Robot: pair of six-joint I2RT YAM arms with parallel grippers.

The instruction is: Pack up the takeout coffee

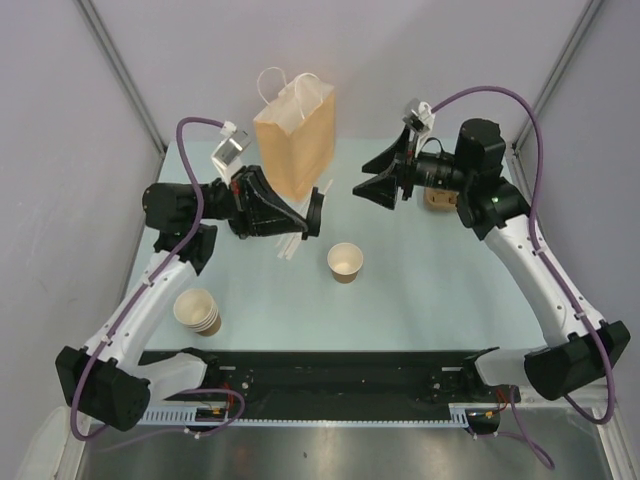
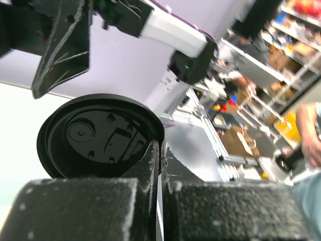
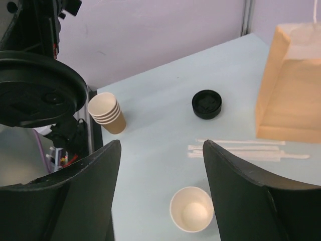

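Note:
The tan paper cup (image 1: 345,262) stands upright and lidless on the table, its cream inside showing; in the right wrist view the cup (image 3: 190,216) lies just below and between my fingers. My left gripper (image 1: 306,218) is shut on the rim of a round black lid (image 1: 319,203), holding it on edge in the air, above and left of the cup. The lid (image 2: 98,135) fills part of the left wrist view, above and left of the fingertips (image 2: 160,146). My right gripper (image 1: 375,186) is open and empty, raised above the cup, facing the lid (image 3: 35,90); its jaws (image 3: 161,150) stand wide apart.
A brown paper bag (image 1: 295,140) with handles stands at the back. A stack of nested cups (image 1: 197,312) sits front left. White wrapped straws (image 3: 246,148) lie by the bag. A spare black lid (image 3: 206,104) lies on the table. A tan object (image 1: 437,197) sits behind the right arm.

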